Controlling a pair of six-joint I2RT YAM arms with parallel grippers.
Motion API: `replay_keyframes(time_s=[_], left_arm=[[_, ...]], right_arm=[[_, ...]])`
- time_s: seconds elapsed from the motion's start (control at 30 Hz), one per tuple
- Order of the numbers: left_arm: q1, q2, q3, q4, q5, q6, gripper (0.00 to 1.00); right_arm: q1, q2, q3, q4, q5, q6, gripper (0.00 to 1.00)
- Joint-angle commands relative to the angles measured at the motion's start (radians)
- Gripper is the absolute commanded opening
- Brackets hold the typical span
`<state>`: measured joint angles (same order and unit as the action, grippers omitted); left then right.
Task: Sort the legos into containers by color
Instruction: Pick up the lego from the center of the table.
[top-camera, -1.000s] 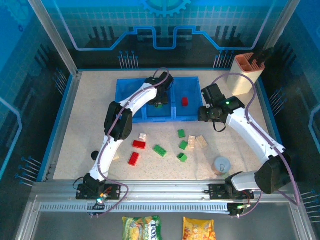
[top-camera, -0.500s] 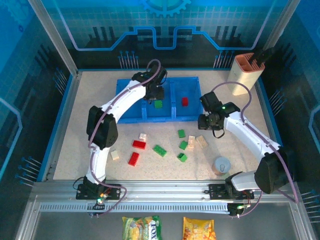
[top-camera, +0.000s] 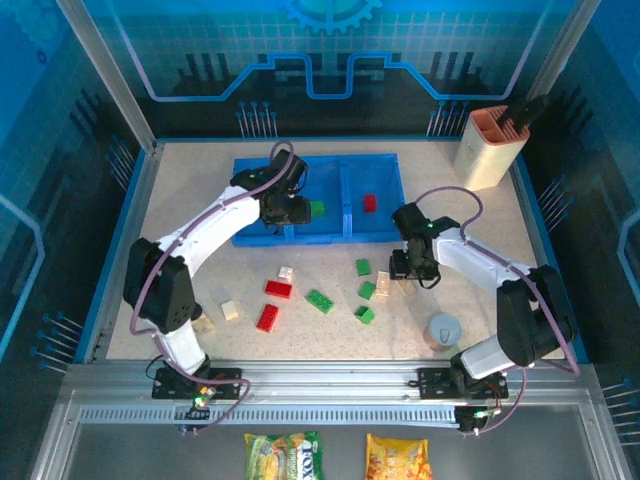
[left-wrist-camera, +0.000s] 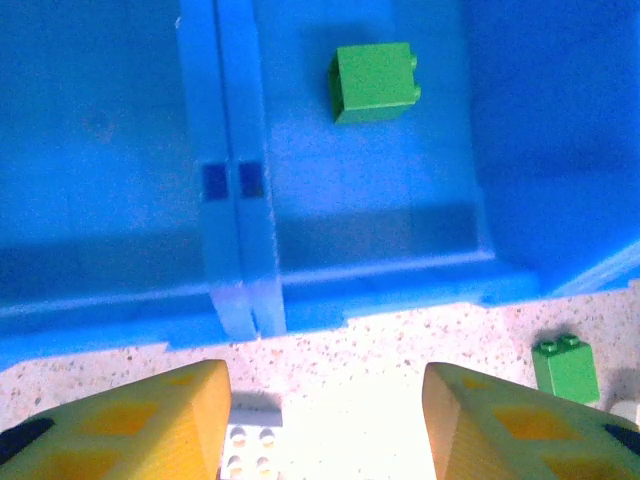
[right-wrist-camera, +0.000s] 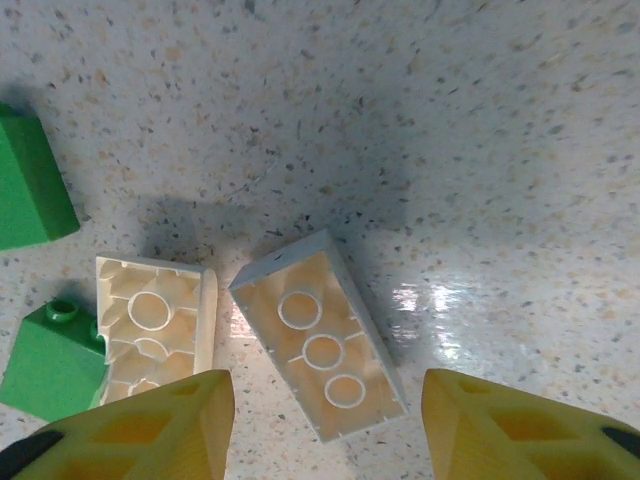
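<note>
Both pairs of jaws stand wide apart and hold nothing. Seen from its wrist, your left gripper (left-wrist-camera: 325, 425) has its fingertips over bare table, just short of the near wall of the blue tray (top-camera: 320, 238). It is roughly in line with the divider (left-wrist-camera: 240, 200) between the left and middle compartments. Ahead of the jaws, past that wall, a boxed green brick (left-wrist-camera: 373, 82) lies on the floor of the middle compartment (left-wrist-camera: 400, 180). From above, a boxed red brick (top-camera: 369, 203) lies in the right compartment. Between the jaws, close to one fingertip, a white brick (left-wrist-camera: 250, 445) sits studs up on the table. Outside the other fingertip sits a loose green brick (left-wrist-camera: 565, 367).

Your right gripper (right-wrist-camera: 325, 430) hovers over two cream pieces lying hollow side up. The oblong cream brick (right-wrist-camera: 320, 345) lies between the jaws, slanted to them. The second cream brick (right-wrist-camera: 155, 325) lies just beside it, ahead of one fingertip, with a small green brick (right-wrist-camera: 45, 365) against its outer side.
</note>
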<state>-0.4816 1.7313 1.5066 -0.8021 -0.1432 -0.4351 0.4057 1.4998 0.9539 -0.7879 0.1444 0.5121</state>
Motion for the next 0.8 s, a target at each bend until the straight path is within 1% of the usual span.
replay_keyframes(time_s=[0.0,0.17,0.47,0.63,0.77], left_arm=[[0.010,-0.073,-0.056,0.030,0.030,0.014,0.55],[0.020,-0.126,-0.111,0.040,0.026,0.008,0.55],[0.025,-0.143,-0.132,0.040,0.026,0.006,0.55],[0.025,-0.143,-0.135,0.041,0.026,0.004,0.55],[0.027,-0.147,-0.135,0.040,0.030,0.004,0.55]], right_arm=[[0.005,0.040,-0.019,0.029,-0.028,-0.017,0.55],[0.004,0.084,-0.024,0.038,0.001,-0.018,0.56],[0.006,0.144,-0.023,0.063,-0.005,-0.027,0.55],[0.005,0.151,-0.021,0.065,0.004,-0.024,0.52],[0.005,0.151,-0.020,0.061,0.015,-0.024,0.48]])
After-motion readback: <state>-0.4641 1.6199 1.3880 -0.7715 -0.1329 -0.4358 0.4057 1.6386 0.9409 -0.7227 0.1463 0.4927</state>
